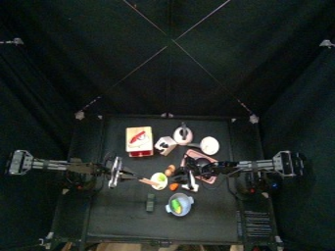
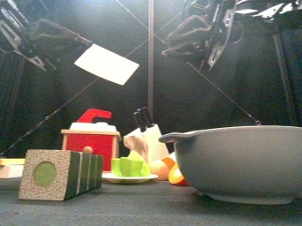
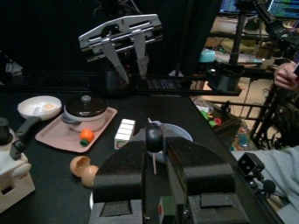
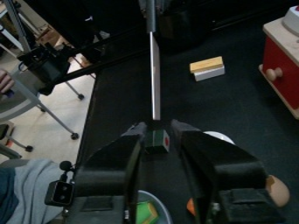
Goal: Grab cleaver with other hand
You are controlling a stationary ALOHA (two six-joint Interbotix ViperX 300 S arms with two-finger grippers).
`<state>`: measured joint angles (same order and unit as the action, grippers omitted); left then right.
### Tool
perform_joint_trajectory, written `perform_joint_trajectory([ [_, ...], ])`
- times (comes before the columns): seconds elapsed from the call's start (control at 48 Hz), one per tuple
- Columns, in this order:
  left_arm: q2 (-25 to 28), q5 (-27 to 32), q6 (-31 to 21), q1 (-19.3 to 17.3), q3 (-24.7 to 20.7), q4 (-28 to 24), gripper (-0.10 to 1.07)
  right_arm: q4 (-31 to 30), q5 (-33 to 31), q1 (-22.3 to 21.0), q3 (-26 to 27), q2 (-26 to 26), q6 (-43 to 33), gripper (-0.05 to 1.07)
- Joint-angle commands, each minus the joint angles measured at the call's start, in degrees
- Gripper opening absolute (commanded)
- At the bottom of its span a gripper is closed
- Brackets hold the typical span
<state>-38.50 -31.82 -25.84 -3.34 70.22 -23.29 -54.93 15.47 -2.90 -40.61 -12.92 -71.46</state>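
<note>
White-bladed cleaver (image 2: pixel 106 64) hangs aloft just beside our left claw (image 3: pixel 152 156), whose jaws are pinched on its black handle. Well apart from it, our right claw (image 3: pixel 131 73) stands spread wide, gripping nothing.

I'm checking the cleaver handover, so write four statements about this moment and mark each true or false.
1. The cleaver is up in the air, held by the left gripper. True.
2. The right gripper is clamped on the cleaver. False: in the left wrist view its jaws stand open with nothing between them.
3. A grey bowl stands at the table's front, on the right arm's side. True.
4. The red box sits inside the grey bowl. False: it stands on the table, apart from the bowl, on the left arm's side.
</note>
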Motion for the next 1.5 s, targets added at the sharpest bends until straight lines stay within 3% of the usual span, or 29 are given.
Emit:
perform_joint_trajectory([
  [0.0,1.0,-0.6,0.2,-0.1,-2.5,0.3,0.47,0.0,0.4,0.5,2.5,1.0,0.0,0.87],
  [0.271,1.4,-0.6,2.0,-0.5,-3.3,0.9,0.47,-0.1,0.1,0.6,5.3,6.3,-0.2,0.87],
  [0.438,1.4,-0.6,7.4,-0.4,-3.6,5.4,0.47,-0.1,-0.1,1.1,7.2,9.3,-0.2,0.87],
  [0.646,1.5,-0.6,11.8,-0.1,-3.6,10.0,0.47,-0.1,-5.6,1.1,8.6,11.2,-0.2,0.85],
  [1.229,4.4,-0.6,11.8,1.0,-3.6,10.8,0.47,-0.8,-6.8,1.1,9.3,11.3,-0.2,0.56],
  [1.479,4.4,-0.6,11.8,1.4,-3.4,10.8,0.47,-0.8,-7.9,1.1,9.3,11.3,-0.2,0.52],
])
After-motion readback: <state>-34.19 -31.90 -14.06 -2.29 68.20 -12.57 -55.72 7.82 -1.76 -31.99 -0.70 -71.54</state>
